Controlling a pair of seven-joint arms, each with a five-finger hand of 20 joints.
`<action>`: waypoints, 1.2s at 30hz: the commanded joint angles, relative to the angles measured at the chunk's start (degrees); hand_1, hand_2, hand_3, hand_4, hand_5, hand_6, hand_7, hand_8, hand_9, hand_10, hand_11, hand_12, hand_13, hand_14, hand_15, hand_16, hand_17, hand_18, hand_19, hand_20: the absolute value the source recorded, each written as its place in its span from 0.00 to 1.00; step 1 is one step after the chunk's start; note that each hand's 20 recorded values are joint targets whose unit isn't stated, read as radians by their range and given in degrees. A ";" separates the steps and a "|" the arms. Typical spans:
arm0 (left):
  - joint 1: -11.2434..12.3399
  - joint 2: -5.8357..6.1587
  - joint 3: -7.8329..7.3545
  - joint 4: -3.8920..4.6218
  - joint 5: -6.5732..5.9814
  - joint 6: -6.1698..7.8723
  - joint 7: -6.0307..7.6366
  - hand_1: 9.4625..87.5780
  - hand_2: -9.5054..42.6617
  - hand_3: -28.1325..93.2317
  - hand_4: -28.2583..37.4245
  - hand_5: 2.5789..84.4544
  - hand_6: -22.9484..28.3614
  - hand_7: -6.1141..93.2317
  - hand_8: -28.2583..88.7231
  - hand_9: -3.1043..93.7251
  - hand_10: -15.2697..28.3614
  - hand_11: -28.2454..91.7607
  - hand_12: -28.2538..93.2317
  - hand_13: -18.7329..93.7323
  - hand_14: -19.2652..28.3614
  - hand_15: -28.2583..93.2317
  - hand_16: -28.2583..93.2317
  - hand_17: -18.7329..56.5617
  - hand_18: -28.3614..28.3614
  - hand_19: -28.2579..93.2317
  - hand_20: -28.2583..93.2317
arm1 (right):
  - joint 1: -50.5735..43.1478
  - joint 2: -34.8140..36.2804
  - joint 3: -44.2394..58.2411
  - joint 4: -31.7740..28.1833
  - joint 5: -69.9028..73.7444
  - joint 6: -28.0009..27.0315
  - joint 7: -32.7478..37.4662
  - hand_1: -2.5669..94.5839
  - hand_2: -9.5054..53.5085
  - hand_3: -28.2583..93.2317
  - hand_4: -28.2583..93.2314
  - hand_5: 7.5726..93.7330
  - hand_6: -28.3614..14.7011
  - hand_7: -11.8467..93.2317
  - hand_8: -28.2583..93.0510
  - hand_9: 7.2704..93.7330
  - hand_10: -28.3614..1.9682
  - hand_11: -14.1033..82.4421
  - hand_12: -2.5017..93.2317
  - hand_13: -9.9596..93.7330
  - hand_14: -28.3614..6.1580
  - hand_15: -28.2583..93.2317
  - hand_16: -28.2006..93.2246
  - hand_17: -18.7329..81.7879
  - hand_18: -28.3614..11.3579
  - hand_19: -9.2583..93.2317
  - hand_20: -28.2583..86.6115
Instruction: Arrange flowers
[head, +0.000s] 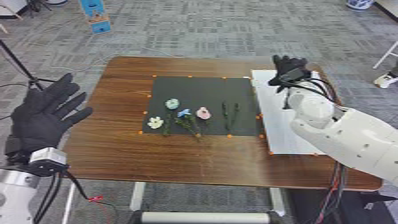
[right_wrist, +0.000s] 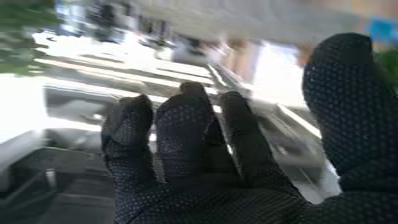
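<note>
Nearest the camera in the right wrist view is the right hand (right_wrist: 200, 197), fingers and thumb straight and apart, grasping nothing.

Reference for clock positions: centre of the dark mat (head: 187, 85), head view, 12 o'clock at the far edge. Flowers lie flat on the mat: pale green flower (head: 171, 104) at 9, white flower (head: 155, 123) at 8, blue flower (head: 184, 113) inboard at 8, pink flower (head: 203, 113) just off centre at 6. Two dark stems (head: 235, 119) lie at 4.

Status, as judged: items are laid out on the mat, loosely spaced; final arranging appears to remain.

Outward: white sheet (head: 278, 127) at 3 to 4; right hand between 1 and 2; left hand (head: 43, 112) at 9, outside the worktop (head: 164, 160), fingers spread, unloaded.

Limits: stems beneath the blue flower overlap and cannot be traced individually. The right arm (head: 351, 137) covers part of the sheet and is cut off by the frame edge.
</note>
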 joint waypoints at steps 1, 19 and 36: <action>1.14 -0.89 -0.58 -0.90 -0.12 0.60 0.54 0.16 0.08 0.75 0.00 0.28 0.49 0.21 0.18 0.25 0.59 0.33 0.37 0.31 0.70 0.31 0.28 0.11 0.94 0.57 0.25 | -3.29 3.88 2.16 5.43 0.38 -1.13 4.45 0.38 0.00 0.86 0.00 0.27 0.48 0.24 0.18 0.33 0.43 0.27 0.22 0.65 0.55 0.96 0.47 0.47 0.17 0.91 0.71; 1.02 -0.68 -0.55 -0.87 -0.14 0.65 0.72 0.16 0.08 0.74 0.00 0.28 0.49 0.21 0.17 0.25 0.59 0.33 0.37 0.32 0.70 0.31 0.28 0.11 0.94 0.57 0.25 | -5.16 3.57 1.45 10.76 4.72 0.44 -0.31 0.41 0.00 0.89 0.00 0.41 0.63 0.36 0.13 0.48 0.64 0.37 0.23 0.69 0.59 0.95 0.47 0.50 0.19 0.93 0.71; 0.79 -0.17 -0.33 -0.64 -0.41 -0.08 0.09 0.16 0.09 0.74 0.00 0.29 0.49 0.21 0.17 0.25 0.59 0.33 0.37 0.32 0.70 0.31 0.28 0.11 0.94 0.57 0.25 | -4.29 2.51 -3.10 7.74 4.32 18.62 -7.76 0.54 0.00 0.86 0.00 0.72 0.75 0.56 0.24 0.89 0.79 0.35 0.49 0.80 0.69 0.93 0.50 0.56 0.21 0.96 0.70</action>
